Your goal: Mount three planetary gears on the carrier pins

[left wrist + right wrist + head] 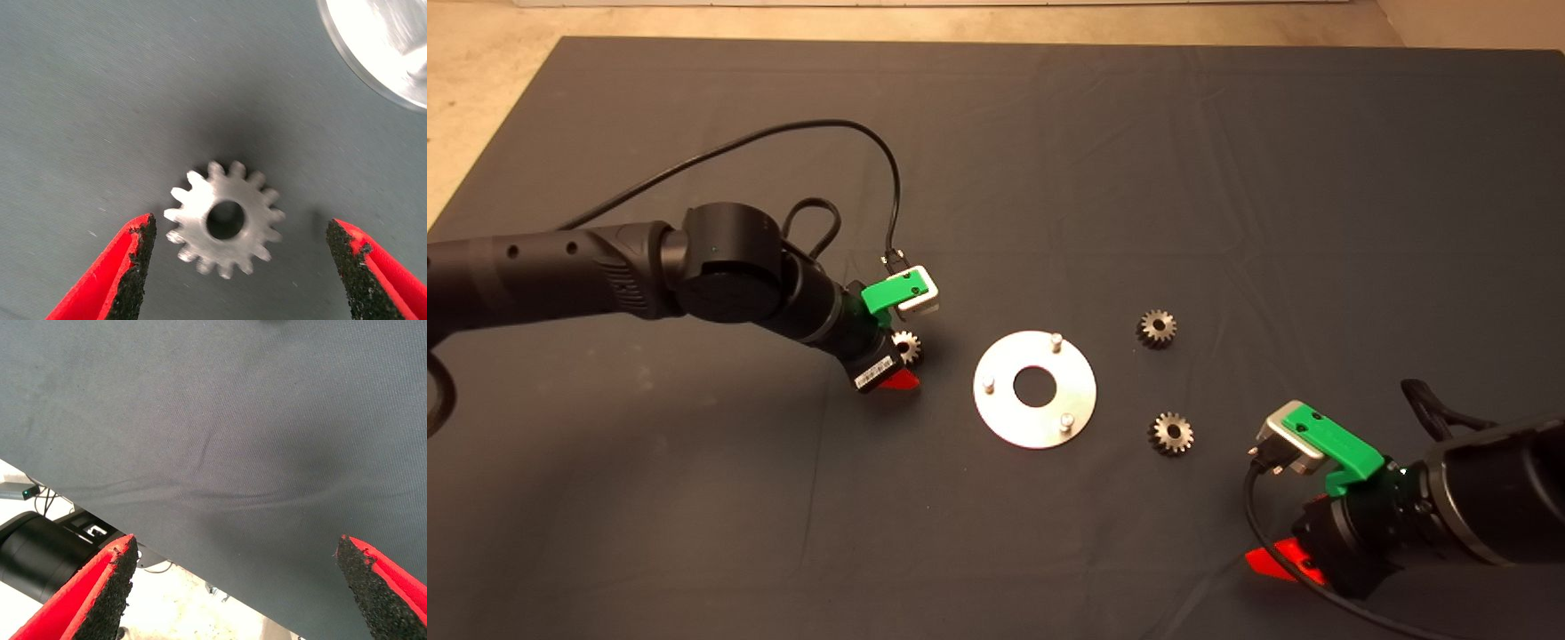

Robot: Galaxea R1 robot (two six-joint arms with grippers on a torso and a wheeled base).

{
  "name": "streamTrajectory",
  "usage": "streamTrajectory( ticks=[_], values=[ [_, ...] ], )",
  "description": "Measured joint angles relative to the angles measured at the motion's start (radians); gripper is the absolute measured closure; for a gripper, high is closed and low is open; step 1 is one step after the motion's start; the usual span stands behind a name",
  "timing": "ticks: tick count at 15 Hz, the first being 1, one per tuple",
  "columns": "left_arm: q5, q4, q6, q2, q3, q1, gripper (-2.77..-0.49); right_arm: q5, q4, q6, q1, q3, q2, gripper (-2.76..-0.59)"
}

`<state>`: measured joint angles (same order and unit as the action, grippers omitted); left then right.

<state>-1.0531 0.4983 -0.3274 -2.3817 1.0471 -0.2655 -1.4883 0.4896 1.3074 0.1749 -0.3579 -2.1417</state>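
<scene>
a: head view, stock?
b: disc [1035, 388], three bare carrier pins [1056, 339]; two gears at its 2 and 4 o'clock, third gear [908, 346] at 9, under left gripper [896, 363].
a: left wrist?
b: fingers [137, 257] spread, straddling it. likely hard, slick; pinch the toothed rim.
a: right wrist?
b: right gripper [233, 587] spread, empty, parked.

My head camera looks steeply down on the dark grey cloth mat [1138, 133]. My left wrist camera faces straight down, close over a small silvery toothed gear [224, 219] that the head view shares [907, 346]. My right wrist camera sees bare mat and its edge.
</scene>
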Motion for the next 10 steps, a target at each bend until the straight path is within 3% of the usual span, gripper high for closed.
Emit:
streamTrajectory(
  ticks=[2,6,9,10],
  values=[
    [0.015,0.003,0.0,0.0,0.003,0.0,-1.78,0.0,0.0,0.0,0.0,0.0,0.0,-2.21],
    [0.021,0.007,0.001,0.0,0.003,0.002,-1.78,0.0,0.0,0.001,0.005,0.0,0.0,-2.21],
    [0.041,0.008,0.027,0.0,0.003,0.003,-1.69,0.001,0.0,0.002,0.005,0.0,0.0,-2.21],
    [0.044,0.011,0.027,0.001,0.003,0.011,-1.69,0.006,0.0,0.003,0.005,0.0,0.0,-2.21]
  ],
)
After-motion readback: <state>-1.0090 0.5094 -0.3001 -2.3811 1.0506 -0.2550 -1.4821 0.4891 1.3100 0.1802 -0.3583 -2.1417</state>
